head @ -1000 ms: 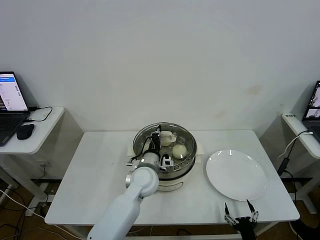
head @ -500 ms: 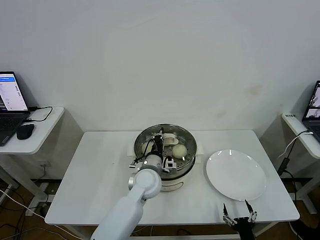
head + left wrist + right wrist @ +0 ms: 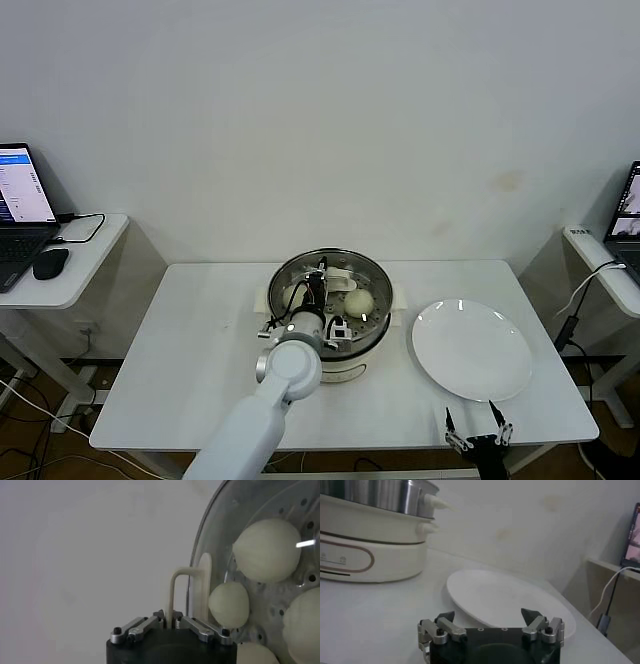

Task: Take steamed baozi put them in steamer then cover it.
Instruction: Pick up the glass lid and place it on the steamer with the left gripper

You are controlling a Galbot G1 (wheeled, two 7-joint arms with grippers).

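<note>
Left pincer (image 3: 322, 272) holds the cover (image 3: 196, 591) by its handle over the steamer (image 3: 330, 300).

The pincer is pressed onto the cream-white handle, and the glass cover sits on the steel pot; through it the steamed baozi (image 3: 267, 550) lie on the perforated tray. Compared with one second ago, the left arm has moved slightly toward the pot and the cover looks more centered. The right pincer (image 3: 488, 616) waits spread at the near edge of the worktop (image 3: 190, 340), beside the white plate (image 3: 471, 350), almost unchanged.
</note>
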